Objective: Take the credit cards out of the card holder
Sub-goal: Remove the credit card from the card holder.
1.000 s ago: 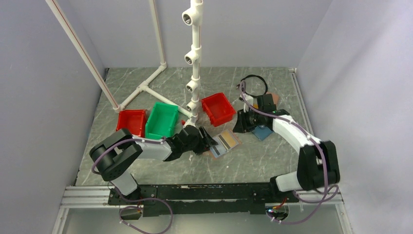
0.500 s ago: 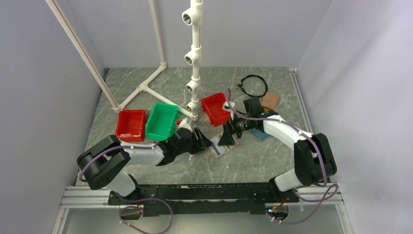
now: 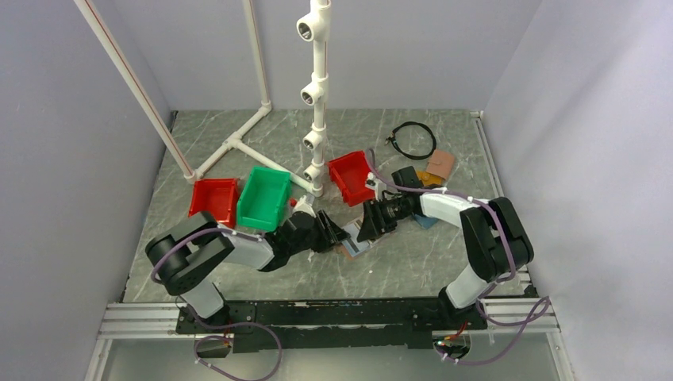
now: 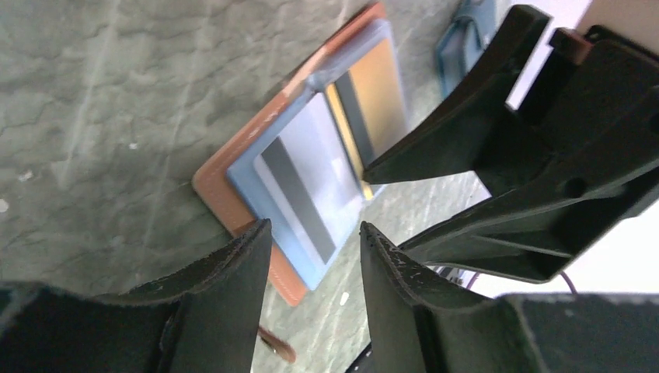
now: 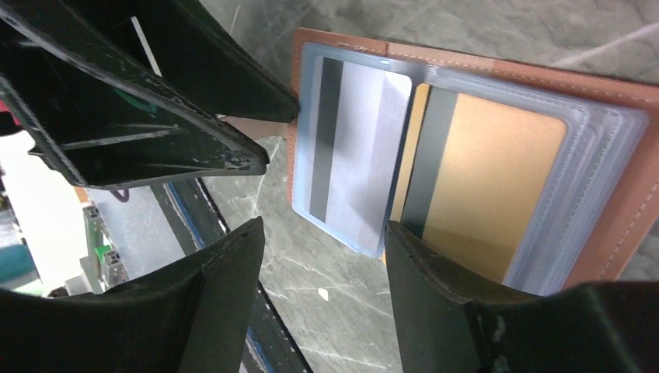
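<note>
- The left pincer (image 4: 315,229) stands partly open and grips nothing, with one fingertip at the card holder's (image 5: 474,61) leather edge.
- The right pincer (image 5: 325,227) is likewise parted and empty, with a fingertip reaching the gold-tan card (image 5: 497,186).
- The card holder lies open on the bench (image 3: 413,270) between both pincers, with the grey-white card (image 5: 357,148) and gold-tan card tucked inside.
</note>
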Controlling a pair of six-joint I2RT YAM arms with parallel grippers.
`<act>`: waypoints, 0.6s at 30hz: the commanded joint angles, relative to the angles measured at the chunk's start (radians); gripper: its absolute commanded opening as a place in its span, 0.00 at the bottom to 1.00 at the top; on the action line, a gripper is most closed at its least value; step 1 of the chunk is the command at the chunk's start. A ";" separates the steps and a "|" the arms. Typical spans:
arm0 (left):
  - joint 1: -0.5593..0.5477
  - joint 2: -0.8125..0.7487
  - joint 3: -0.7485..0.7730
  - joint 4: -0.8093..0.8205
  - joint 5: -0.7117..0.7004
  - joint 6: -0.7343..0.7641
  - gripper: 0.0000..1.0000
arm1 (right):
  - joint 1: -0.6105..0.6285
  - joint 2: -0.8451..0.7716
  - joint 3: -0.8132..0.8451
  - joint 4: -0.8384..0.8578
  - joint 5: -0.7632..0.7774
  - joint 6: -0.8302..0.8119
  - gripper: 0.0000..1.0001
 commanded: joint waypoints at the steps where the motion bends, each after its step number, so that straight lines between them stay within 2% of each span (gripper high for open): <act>1: -0.004 0.044 0.023 0.051 0.021 -0.047 0.50 | -0.013 0.014 0.034 0.038 0.018 0.050 0.59; 7: -0.005 0.051 0.045 -0.055 0.018 -0.056 0.44 | -0.035 0.086 0.051 0.022 0.005 0.063 0.56; 18: 0.009 0.123 0.056 -0.029 0.037 -0.062 0.28 | -0.041 0.148 0.074 -0.014 -0.070 0.059 0.39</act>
